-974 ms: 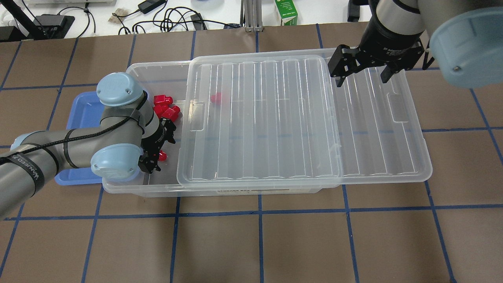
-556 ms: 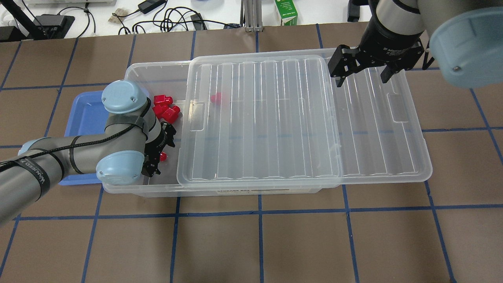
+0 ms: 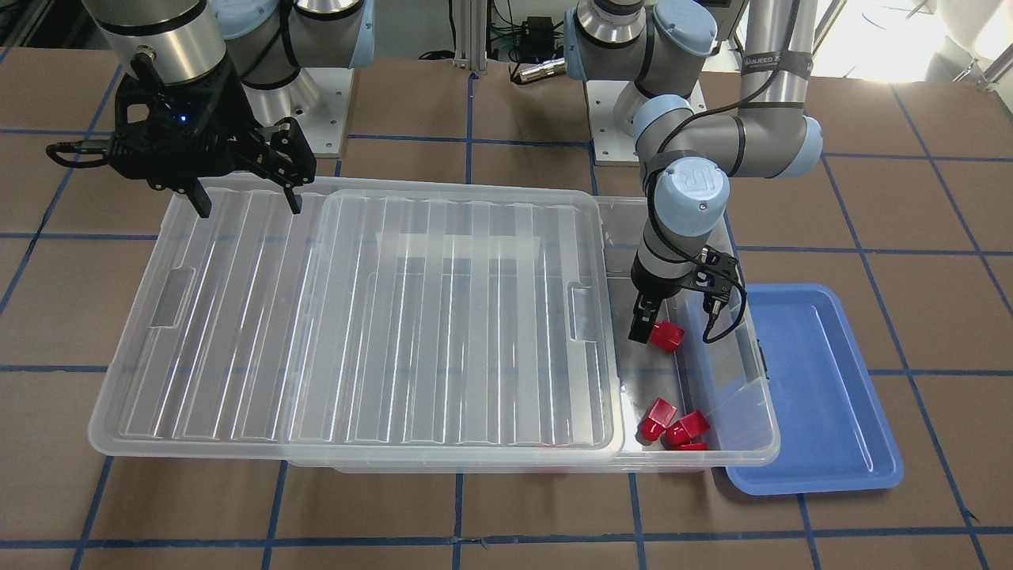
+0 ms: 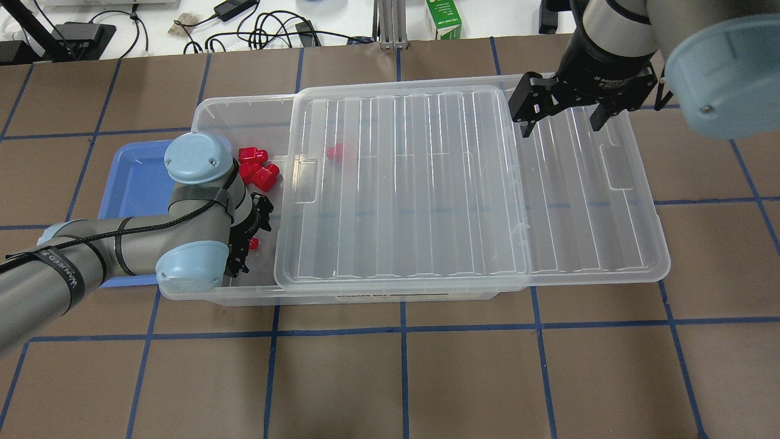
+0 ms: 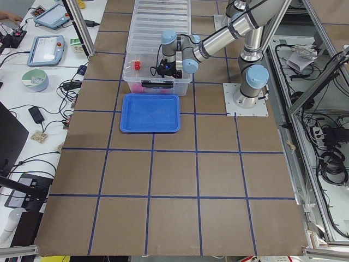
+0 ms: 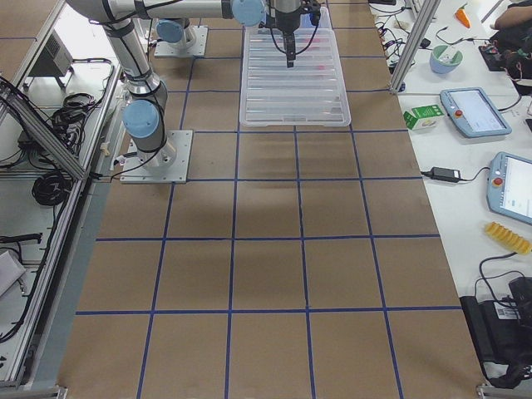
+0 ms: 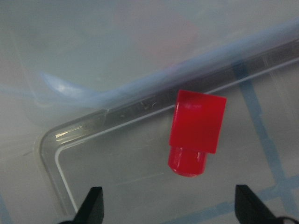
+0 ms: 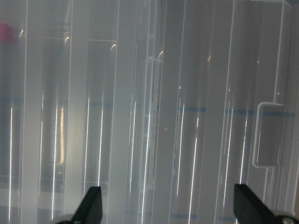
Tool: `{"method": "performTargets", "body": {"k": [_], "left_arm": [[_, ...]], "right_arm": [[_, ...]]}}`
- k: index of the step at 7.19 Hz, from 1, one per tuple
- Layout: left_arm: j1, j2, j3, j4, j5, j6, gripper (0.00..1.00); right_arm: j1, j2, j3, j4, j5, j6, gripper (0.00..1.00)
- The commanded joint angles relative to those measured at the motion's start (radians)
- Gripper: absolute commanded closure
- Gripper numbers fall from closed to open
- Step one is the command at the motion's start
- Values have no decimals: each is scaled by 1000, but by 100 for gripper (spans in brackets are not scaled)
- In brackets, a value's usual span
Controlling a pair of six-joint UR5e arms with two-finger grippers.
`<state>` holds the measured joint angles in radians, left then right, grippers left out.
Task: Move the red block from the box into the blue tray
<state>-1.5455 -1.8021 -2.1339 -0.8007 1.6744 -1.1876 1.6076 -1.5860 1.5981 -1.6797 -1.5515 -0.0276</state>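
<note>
A red block (image 3: 667, 336) lies on the floor of the clear box (image 3: 752, 396) at its uncovered end, stud pointing sideways. My left gripper (image 3: 654, 328) is down inside the box, open, its fingertips (image 7: 93, 207) wide apart on either side of the block and not gripping it. In the overhead view the block (image 4: 253, 243) peeks out beside the left gripper (image 4: 245, 244). The blue tray (image 3: 807, 380) lies outside the box's end wall, with nothing in it. My right gripper (image 3: 245, 198) hangs open over the ribbed lid (image 3: 396, 317).
Several more red blocks (image 3: 673, 423) are heaped in the box's far corner (image 4: 256, 167), and one shows through the lid (image 4: 335, 152). The lid is slid aside and overhangs the box's other end. Cables and a green carton (image 4: 443, 21) lie beyond the table.
My left arm has lowered a little further into the box over the red block. The right gripper has hardly moved.
</note>
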Motion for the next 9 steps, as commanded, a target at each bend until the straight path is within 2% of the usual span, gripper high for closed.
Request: {"method": "performTargets", "body": {"k": [1, 5, 7, 9], "left_arm": [[-2, -6, -1, 9, 28, -13, 0], [-14, -23, -9, 46, 36, -36, 0], [-15, -34, -11, 49, 100, -36, 0], [-18, -45, -11, 61, 108, -35, 0]], "right_arm": [[0, 0, 0, 0, 1, 0, 0], [0, 0, 0, 0, -1, 0, 0], [0, 0, 0, 0, -1, 0, 0], [0, 0, 0, 0, -1, 0, 0]]}}
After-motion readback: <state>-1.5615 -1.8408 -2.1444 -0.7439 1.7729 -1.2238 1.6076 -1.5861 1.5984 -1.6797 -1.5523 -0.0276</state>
